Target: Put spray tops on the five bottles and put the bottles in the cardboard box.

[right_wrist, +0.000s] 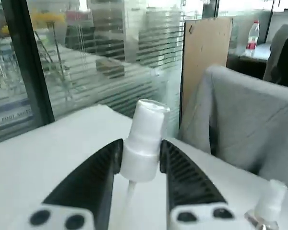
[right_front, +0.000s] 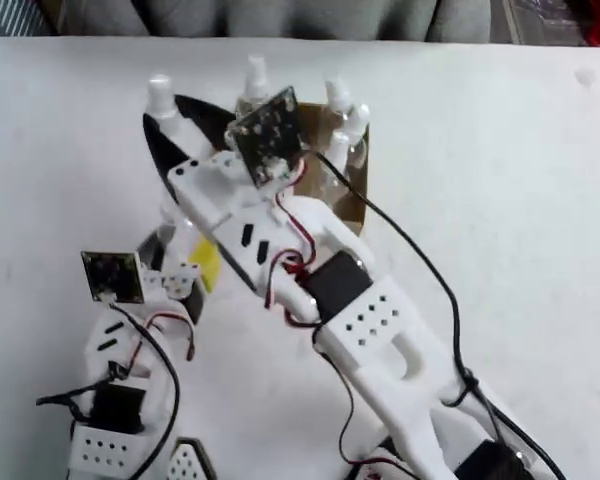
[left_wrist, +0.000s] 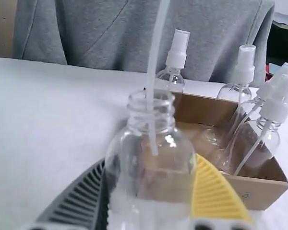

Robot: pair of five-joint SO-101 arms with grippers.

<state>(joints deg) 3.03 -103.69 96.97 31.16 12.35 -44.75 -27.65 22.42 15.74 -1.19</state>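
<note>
Left gripper (left_wrist: 151, 175): closed around uncapped bottle (left_wrist: 151, 148)
Right gripper (right_wrist: 140, 155): clamped on spray top (right_wrist: 143, 136), tube (left_wrist: 156, 72) in bottle neck

1. The bench (right_front: 500, 150) is plain white.
2. The cardboard box (left_wrist: 259, 184) is brown; in the high view it sits upper centre of the frame.
3. The bottles in the box (left_wrist: 252, 139) are clear, with white spray tops.
4. The open bottle (left_wrist: 151, 158) is clear and colourless.
5. The left gripper (left_wrist: 150, 165) has one grey ribbed side and one yellow ribbed side.
6. The right gripper (right_wrist: 140, 143) has black fingers (right_wrist: 93, 177) with ribbed inner faces.
7. The spray top (right_wrist: 143, 141) between them is white, and its tube is whitish.
8. The arms (right_front: 380, 330) are white with black blocks, trailing red and black wires (right_front: 285, 265).
9. The garment (left_wrist: 110, 33) behind the bench is grey.
</note>
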